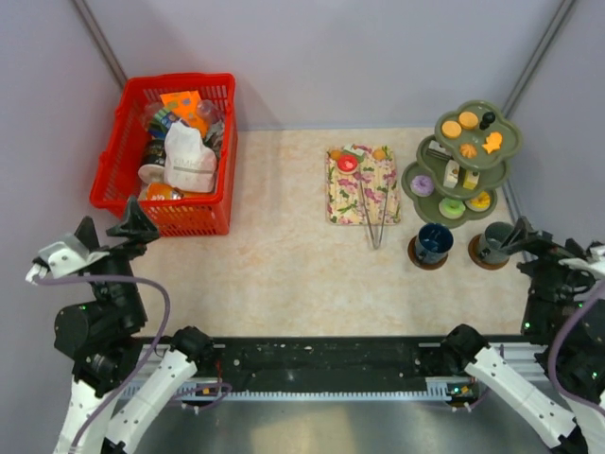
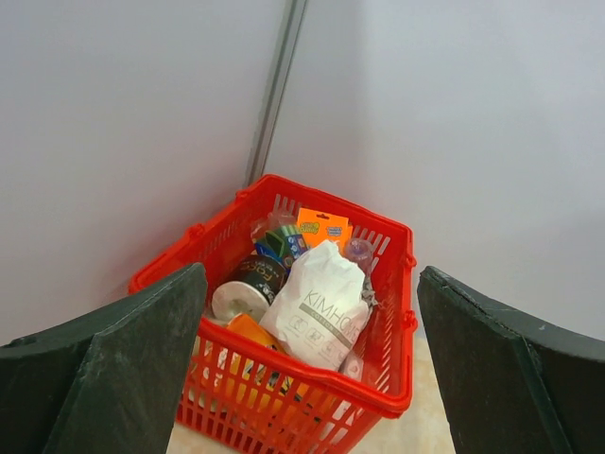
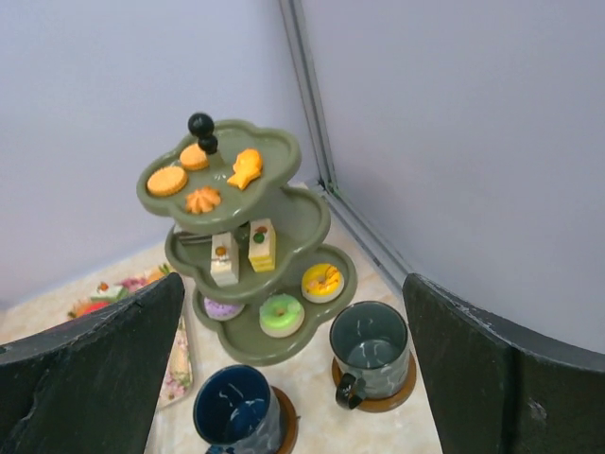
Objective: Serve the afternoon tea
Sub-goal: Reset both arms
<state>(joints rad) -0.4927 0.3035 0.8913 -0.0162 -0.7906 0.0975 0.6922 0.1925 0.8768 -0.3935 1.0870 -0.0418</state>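
So, left arm: folded up at the near left of the desk point(image 1: 284, 255), elbow bent, wrist aimed at the red basket point(image 1: 180, 80).
Left end effector point(image 1: 111, 230): fingers point(image 2: 104, 369) spread wide, nothing between them – its wrist view looks into the basket, where a white packet point(image 2: 317, 303) lies on top of the clutter.
Right arm: pulled to the far right edge, forearm raised, wrist turned toward the back right corner.
Right end effector point(image 1: 541, 241): fingers point(image 3: 510, 378) held apart and empty; in the overhead view one tip sits just beside the dark-green mug point(image 1: 492, 243), and contact cannot be judged.
Three-tier stand point(image 3: 298, 218): upright in the back right corner, olive green.
Top tier: orange biscuits point(image 3: 167, 180) and a fish-shaped pastry point(image 3: 246, 168) around the black knob.
Middle tier: two cake slices point(image 3: 223, 257) standing side by side.
Bottom tier: a purple pastry point(image 3: 224, 307), a green doughnut point(image 3: 282, 314), a yellow doughnut point(image 3: 322, 281).
Mugs: the navy mug point(image 1: 435, 241) and the dark-green one stand side by side just in front of the stand – each on its own brown saucer point(image 3: 402, 388).
Floral mat point(image 1: 340, 203): left of the stand, with metal tongs point(image 1: 373, 213) lying over its near edge.
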